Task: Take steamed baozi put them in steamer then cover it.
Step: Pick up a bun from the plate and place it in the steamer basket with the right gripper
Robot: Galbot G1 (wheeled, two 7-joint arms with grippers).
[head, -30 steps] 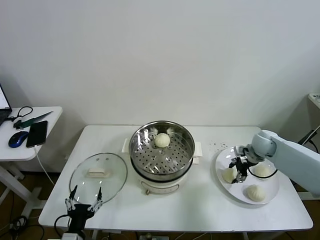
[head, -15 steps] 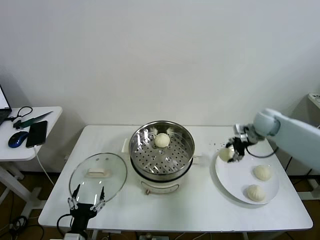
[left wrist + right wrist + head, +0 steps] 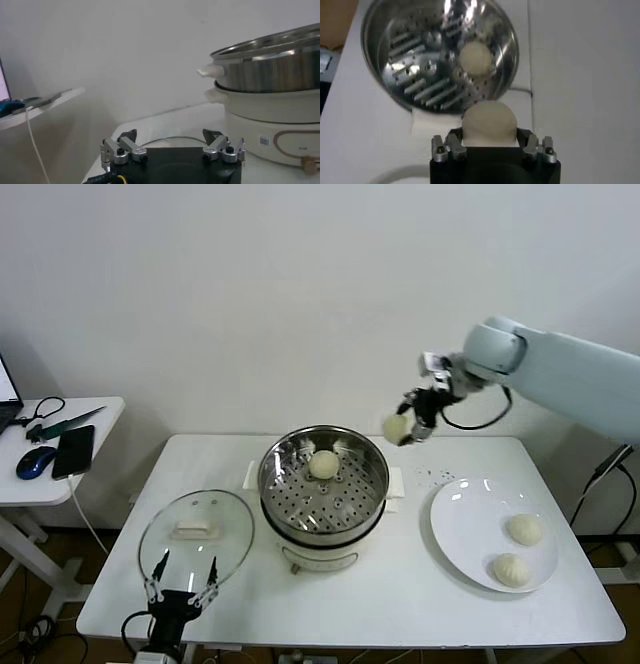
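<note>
My right gripper (image 3: 408,422) is shut on a cream baozi (image 3: 397,427), holding it in the air just beyond the steamer's right rim. In the right wrist view that baozi (image 3: 488,122) sits between the fingers, above the white base handle. The steel steamer (image 3: 275,474) stands mid-table on its cream base, with one baozi (image 3: 323,465) in it toward the back, also seen as the baozi (image 3: 475,58) in the basket (image 3: 415,45). Two more baozi (image 3: 524,529) (image 3: 511,569) lie on the white plate (image 3: 460,524). My left gripper (image 3: 181,586) hangs open at the table's front left edge.
The glass lid (image 3: 196,537) with its white handle lies flat on the table left of the steamer, just behind the left gripper. A side table (image 3: 60,474) at far left holds a phone, a mouse and cables. The steamer base (image 3: 280,120) fills the right of the left wrist view.
My right gripper has lifted a baozi off the plate and carried it up and left to the steamer's right rim. The left gripper has barely moved.
</note>
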